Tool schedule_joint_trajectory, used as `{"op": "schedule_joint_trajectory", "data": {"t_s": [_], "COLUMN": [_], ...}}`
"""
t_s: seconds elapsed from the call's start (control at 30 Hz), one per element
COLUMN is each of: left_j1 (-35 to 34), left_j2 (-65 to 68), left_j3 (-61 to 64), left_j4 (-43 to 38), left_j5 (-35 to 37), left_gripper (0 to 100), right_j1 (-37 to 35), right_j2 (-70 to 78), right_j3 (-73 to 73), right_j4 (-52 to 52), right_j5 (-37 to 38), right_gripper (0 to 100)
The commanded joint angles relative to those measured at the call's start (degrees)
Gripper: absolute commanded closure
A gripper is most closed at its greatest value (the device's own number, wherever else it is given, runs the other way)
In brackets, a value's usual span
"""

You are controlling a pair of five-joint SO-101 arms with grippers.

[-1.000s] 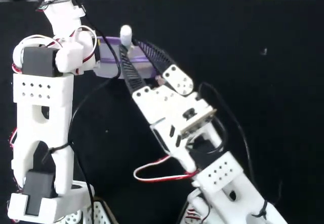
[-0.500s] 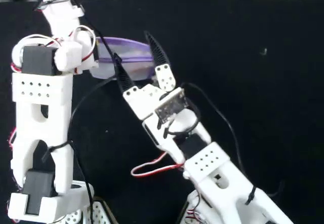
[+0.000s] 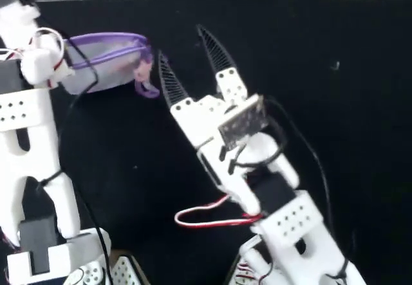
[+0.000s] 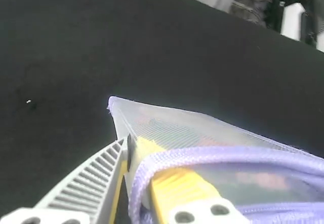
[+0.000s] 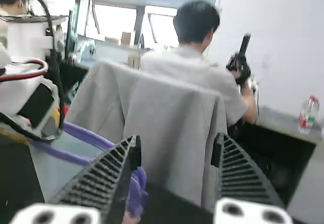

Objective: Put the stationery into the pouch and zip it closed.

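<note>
The pouch (image 3: pixel 103 63) is translucent with a purple zip edge and hangs above the black table at the back left. My left gripper (image 4: pixel 132 142) is shut on its edge, grey finger on one side and yellow finger on the other. Faint reddish shapes (image 4: pixel 253 179) show through the pouch's wall. A purple pull loop (image 3: pixel 147 91) dangles from its right end. My right gripper (image 3: pixel 181 42) stands open just right of the pouch, tilted upward, nothing between its black fingers. In the right wrist view the pouch's purple rim (image 5: pixel 83 135) lies beside my right gripper (image 5: pixel 177 148).
The left arm's white body (image 3: pixel 26 111) stands along the table's left side. The right arm (image 3: pixel 257 169) rises from the front middle with a red and white cable loop (image 3: pixel 199 217). The black table (image 3: pixel 335 105) stretches bare to the right.
A white-tipped item between the right fingers one second ago is out of sight now. The left arm swung left with the pouch. The right gripper pulled away and tilted up.
</note>
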Motion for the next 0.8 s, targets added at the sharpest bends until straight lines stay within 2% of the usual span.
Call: {"op": "schedule_joint_trajectory", "data": {"t_s": [0.0,0.17,0.33,0.53,0.77], "left_j1": [-3.82,-6.64,-9.19,-11.65,-11.91], "left_j2": [-0.53,-0.53,-0.62,-0.7,-0.62], "left_j3": [1.45,3.21,2.77,2.86,2.86], "left_j4": [-5.63,-9.05,-9.41,-10.55,-10.55], "left_j5": [0.09,0.44,0.44,0.44,0.44], "left_gripper": [97,97,97,97,97], "right_j1": [1.05,1.05,1.05,4.48,4.66], "right_j2": [-1.63,-1.63,-0.13,16.22,36.79], "right_j3": [-9.8,-14.46,-14.64,-15.34,-17.1], "right_j4": [17.85,34.64,44.31,45.8,43.96], "right_j5": [0.18,0.18,0.18,-0.26,-0.26], "right_gripper": [77.9,77.9,77.9,77.9,77.9]}}
